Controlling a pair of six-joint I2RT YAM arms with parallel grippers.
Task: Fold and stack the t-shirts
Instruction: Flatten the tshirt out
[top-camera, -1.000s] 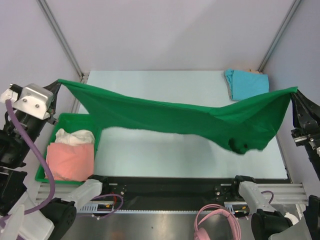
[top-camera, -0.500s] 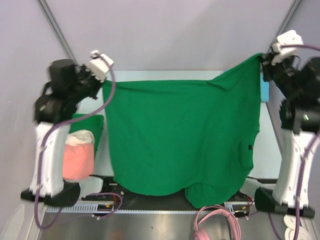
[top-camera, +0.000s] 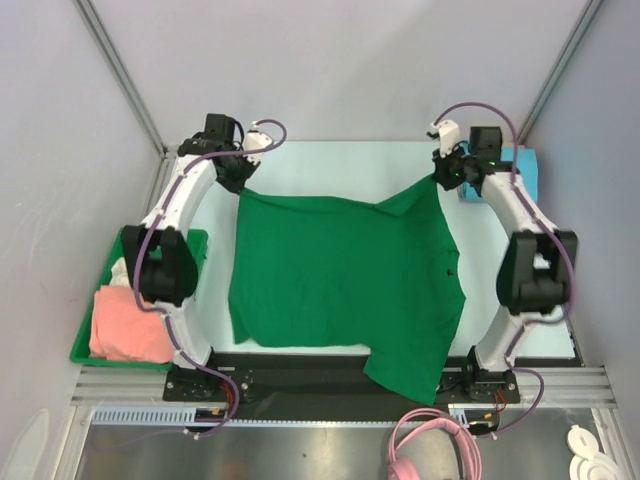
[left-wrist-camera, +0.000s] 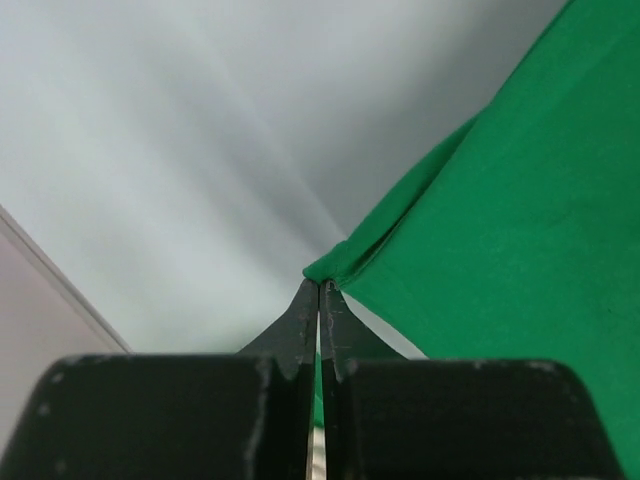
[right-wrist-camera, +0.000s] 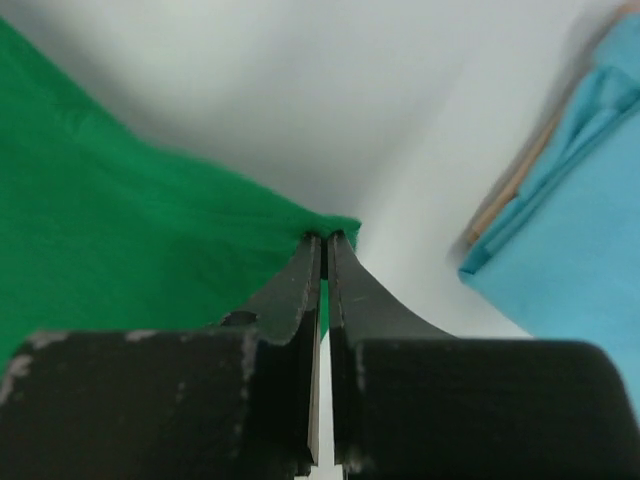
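Note:
The dark green t-shirt (top-camera: 340, 275) is held spread out above the pale table (top-camera: 340, 165), its lower right part hanging over the near edge. My left gripper (top-camera: 243, 184) is shut on its far left corner; in the left wrist view the gripper (left-wrist-camera: 320, 287) pinches the green cloth (left-wrist-camera: 520, 220). My right gripper (top-camera: 438, 180) is shut on the far right corner, and the right wrist view shows that gripper (right-wrist-camera: 325, 238) biting the shirt's edge (right-wrist-camera: 120, 200). A folded turquoise t-shirt (top-camera: 527, 165) (right-wrist-camera: 580, 230) lies at the far right. The salmon-pink t-shirt (top-camera: 125, 328) and the white one (top-camera: 119, 270) sit in the tray.
A bright green plastic tray (top-camera: 195, 240) stands at the left edge of the table, behind the left arm. A pink cable coil (top-camera: 435, 445) lies below the table's front rail. Frame posts rise at both far corners.
Both arms have swung down and away to the far side of the table. The green t-shirt, held up high in the air before, is now lower, its far edge still held above the table.

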